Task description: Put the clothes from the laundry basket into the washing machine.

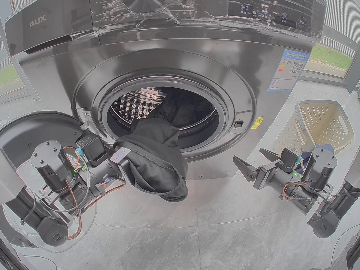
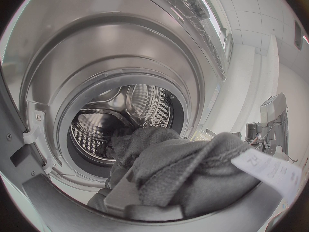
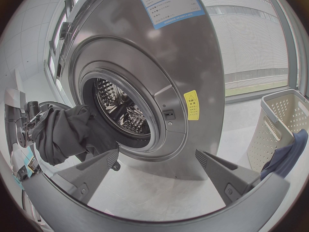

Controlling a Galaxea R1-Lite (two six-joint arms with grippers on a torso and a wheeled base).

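Left pincer (image 1: 125, 161) pinches a black garment (image 1: 159, 152) at the mouth of the washing machine (image 1: 210, 57); the cloth trails over the rim into the drum (image 1: 137, 104). Right pincer (image 1: 250, 159) is spread and holds nothing, near the laundry basket (image 1: 339, 113), which has a blue cloth (image 3: 286, 158) hanging over its rim.

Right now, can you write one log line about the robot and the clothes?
left gripper: holds black garment, partly in washing machine drum | right gripper: open, empty | laundry basket: blue cloth hanging over rim
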